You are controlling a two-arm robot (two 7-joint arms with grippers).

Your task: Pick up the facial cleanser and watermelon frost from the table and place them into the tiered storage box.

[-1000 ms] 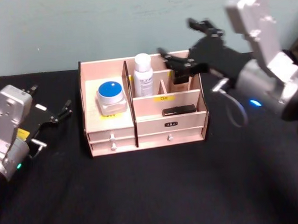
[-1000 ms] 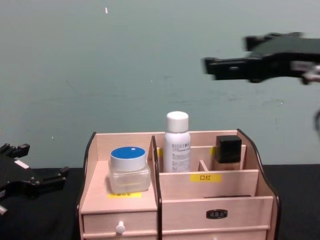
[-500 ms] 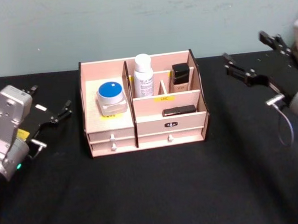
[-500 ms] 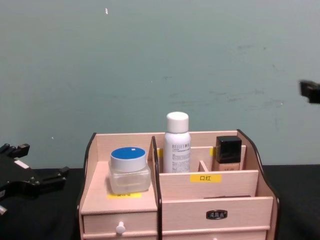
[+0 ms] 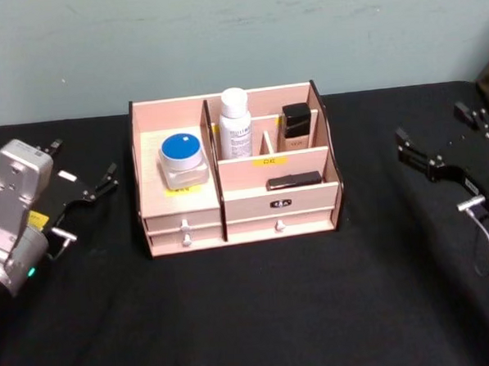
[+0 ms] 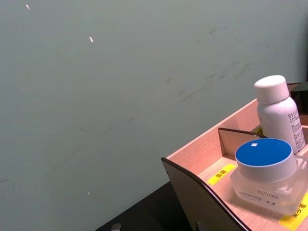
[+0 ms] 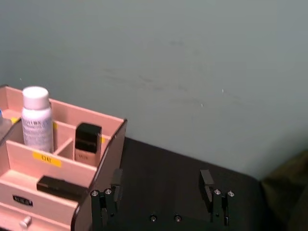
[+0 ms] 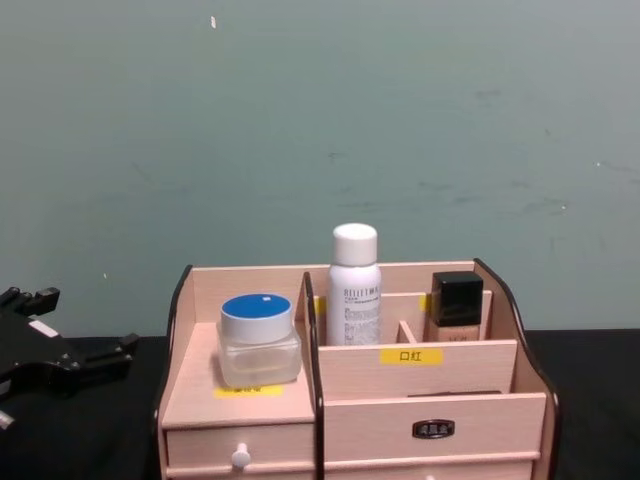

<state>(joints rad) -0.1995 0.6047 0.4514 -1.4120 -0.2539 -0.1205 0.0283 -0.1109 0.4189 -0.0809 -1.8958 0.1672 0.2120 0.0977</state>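
The tiered storage box (image 5: 245, 201) stands mid-table. Its back compartments hold a white bottle with a white cap (image 5: 236, 126) and a black-capped beige bottle (image 5: 297, 127). A blue-lidded clear jar (image 5: 183, 160) sits on the left shelf, and a flat black item (image 5: 294, 180) lies in the front tier. I cannot tell which of these is the facial cleanser or the watermelon frost. My left gripper (image 5: 84, 156) rests open and empty to the left of the box. My right gripper (image 5: 432, 122) hangs open and empty well to the right of it, its fingers (image 7: 206, 177) spread apart.
Black cloth covers the table (image 5: 259, 313), with free room in front of the box and on both sides. A plain grey-green wall (image 8: 320, 130) rises close behind. Three white-knobbed drawers (image 5: 184, 225) at the box's base are closed.
My right gripper has pulled back from above the box's back right compartment, moving right and down, empty. The black-capped bottle stays in that compartment. The left arm is still.
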